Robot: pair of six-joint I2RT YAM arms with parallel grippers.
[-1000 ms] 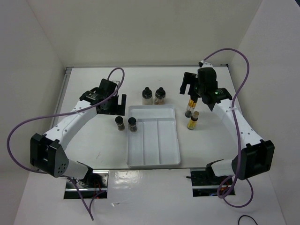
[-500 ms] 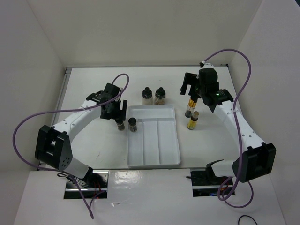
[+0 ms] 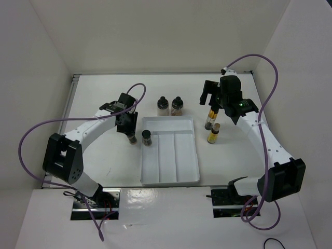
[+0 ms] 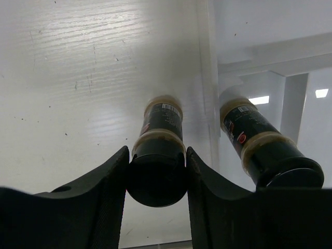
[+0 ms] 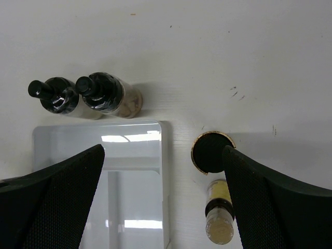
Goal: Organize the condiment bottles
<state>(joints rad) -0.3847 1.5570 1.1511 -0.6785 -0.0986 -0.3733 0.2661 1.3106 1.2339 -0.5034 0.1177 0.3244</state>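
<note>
left gripper is clamped on the black cap of one short dark jar, which stands on the table just left of the white divided tray. its twin looks to sit just over the tray wall. right gripper hangs wide open over the black-capped yellow bottle, with the cork-topped one beside it. the white-filled jar and pinkish-brown jar stand behind the tray. so six bottles, two of each kind. they look light, rigid and slick, so i'd pinch gently at the cap.
</note>
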